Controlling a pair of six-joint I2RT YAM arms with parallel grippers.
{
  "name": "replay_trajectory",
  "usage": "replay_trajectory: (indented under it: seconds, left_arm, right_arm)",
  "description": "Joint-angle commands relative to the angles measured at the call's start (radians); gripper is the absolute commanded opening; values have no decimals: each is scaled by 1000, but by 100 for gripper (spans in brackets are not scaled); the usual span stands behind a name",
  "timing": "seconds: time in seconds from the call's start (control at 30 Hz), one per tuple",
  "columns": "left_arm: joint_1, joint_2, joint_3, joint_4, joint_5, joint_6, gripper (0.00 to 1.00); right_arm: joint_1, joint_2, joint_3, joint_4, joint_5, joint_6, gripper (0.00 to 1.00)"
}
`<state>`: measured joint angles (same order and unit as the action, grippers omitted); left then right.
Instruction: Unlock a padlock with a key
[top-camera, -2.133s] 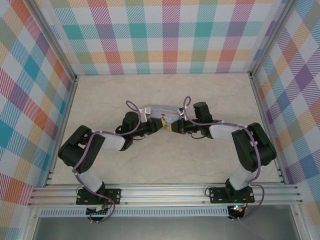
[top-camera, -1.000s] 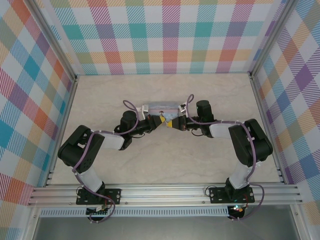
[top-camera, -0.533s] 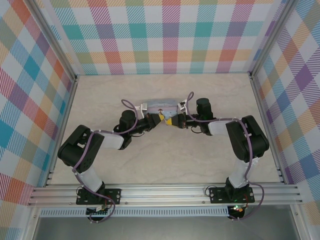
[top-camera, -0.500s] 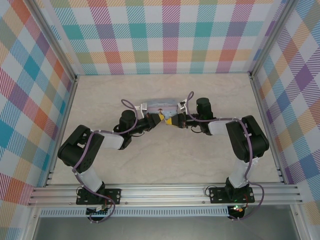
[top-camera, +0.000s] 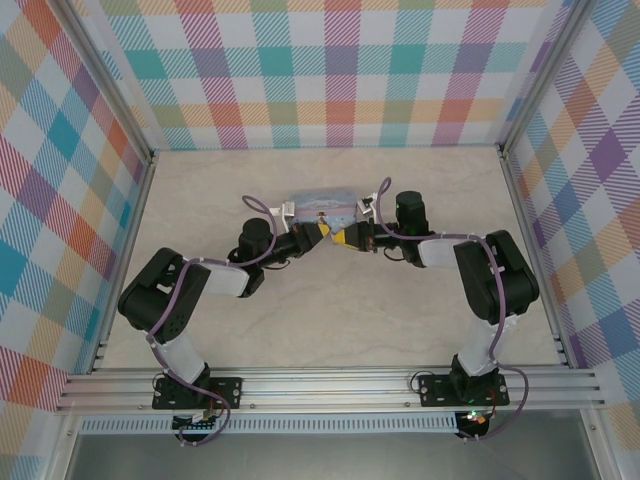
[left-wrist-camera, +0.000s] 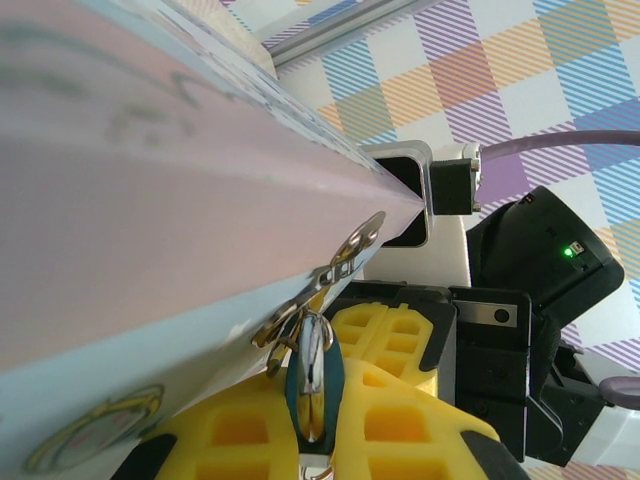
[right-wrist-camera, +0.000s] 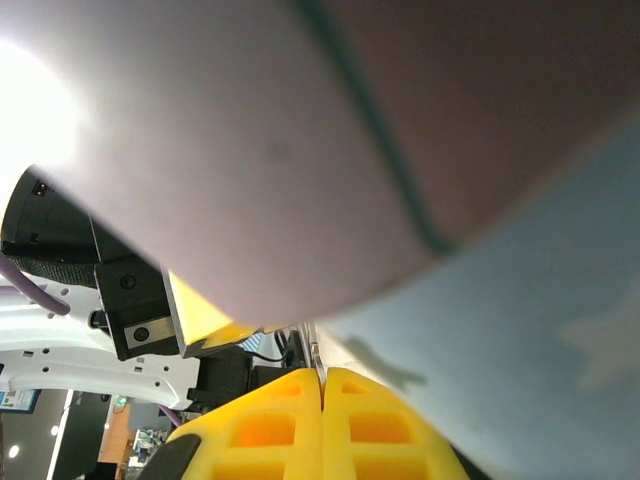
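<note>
Your left gripper (left-wrist-camera: 316, 428) clamps the padlock (left-wrist-camera: 311, 378) hanging from the clasp (left-wrist-camera: 346, 260) of the tin (left-wrist-camera: 150, 200), and your right gripper (right-wrist-camera: 322, 402), just beside the tin, is squeezed fully closed.

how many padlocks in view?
1. The teal padlock hangs from the tin's hasp, pinched between the left tool's yellow fingers. Others could be hidden behind the tin.

- Top view: bright, even, diffuse light, with soft, faint shadows under the arms just beside the tin (top-camera: 322, 204). Sharp throughout.
- Left wrist view: tin blurred, padlock (left-wrist-camera: 312, 377) below it sharper, with a glint.
- Right wrist view: tin badly defocused, blown-out glare at its upper left.
</note>
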<state>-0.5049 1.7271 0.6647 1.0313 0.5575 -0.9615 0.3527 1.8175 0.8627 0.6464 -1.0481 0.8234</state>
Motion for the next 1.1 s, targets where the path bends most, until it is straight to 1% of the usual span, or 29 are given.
replay_trajectory:
  seconds: [0.0, 0.1, 0.17, 0.27, 0.37, 0.5, 0.73, 0.87, 1.07]
  left_arm:
    - [-37, -9, 30, 136, 181, -2, 0]
    - [-38, -7, 28, 143, 186, -7, 0]
    - [-38, -6, 29, 145, 190, -13, 0]
    - [-40, -6, 33, 154, 205, -22, 0]
    - [-40, -19, 35, 112, 222, 8, 0]
    - [-40, -28, 27, 51, 217, 59, 0]
    - [-40, 2, 29, 29, 161, 84, 0]
    - [-40, 18, 36, 24, 136, 89, 0]
    - [-40, 36, 44, 52, 123, 60, 0]
  right_arm:
    - [-9, 40, 45, 135, 50, 4, 3]
    - [-24, 70, 33, 242, 49, 67, 3]
    - [-31, 75, 35, 264, 51, 75, 3]
    - [-31, 75, 55, 222, 42, 40, 3]
    - [-34, 64, 70, 158, 50, -10, 3]
    - [-39, 51, 75, 169, 41, -6, 3]
    - [-40, -12, 73, 73, 48, -67, 3]
    - [-39, -27, 63, 54, 54, -73, 3]
    - [-20, -22, 42, 59, 78, -73, 2]
